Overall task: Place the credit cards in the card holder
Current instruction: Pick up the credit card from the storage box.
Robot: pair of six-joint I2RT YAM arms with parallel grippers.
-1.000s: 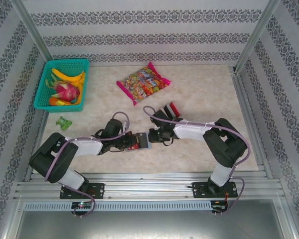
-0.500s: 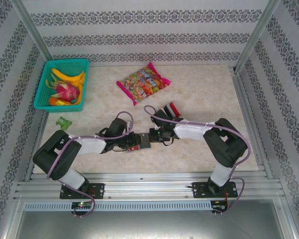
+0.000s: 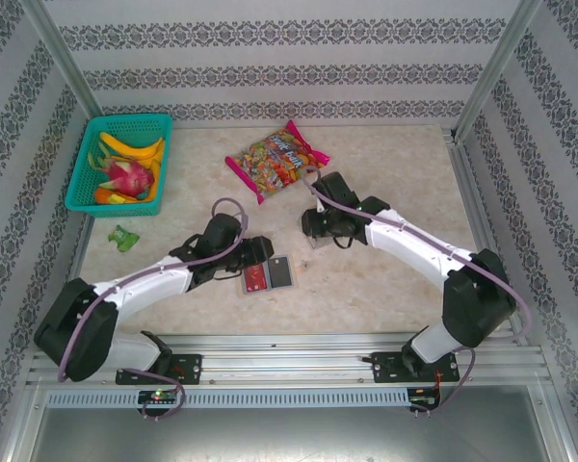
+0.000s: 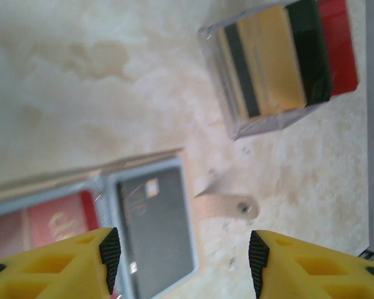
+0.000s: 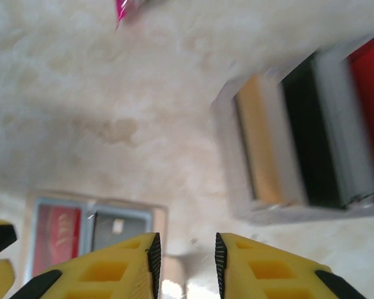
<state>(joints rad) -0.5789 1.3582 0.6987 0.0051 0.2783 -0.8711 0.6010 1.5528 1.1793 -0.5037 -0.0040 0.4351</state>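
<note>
The tan card holder [image 4: 121,163] lies open on the table. A red credit card [image 3: 256,279] sits in its left pocket and a dark grey card [image 3: 280,273] in its right. Its snap strap [image 4: 227,205] points toward the clear rack [image 4: 280,62], which holds tan, dark and red cards. My left gripper [image 4: 184,258] hovers open just left of and behind the holder, over its right edge in the left wrist view, holding nothing. My right gripper [image 5: 187,261] is slightly open and empty, between the holder [image 5: 160,221] and the rack [image 5: 305,149].
A colourful candy bag [image 3: 275,159] lies behind the right gripper. At the far left stands a teal basket [image 3: 82,197] of fruit. A small green object [image 3: 125,237] rests on the table near it.
The left gripper opened and drew back from the card holder. The right gripper opened a little and moved away toward the rack. The holder now lies free with both cards in it.
</note>
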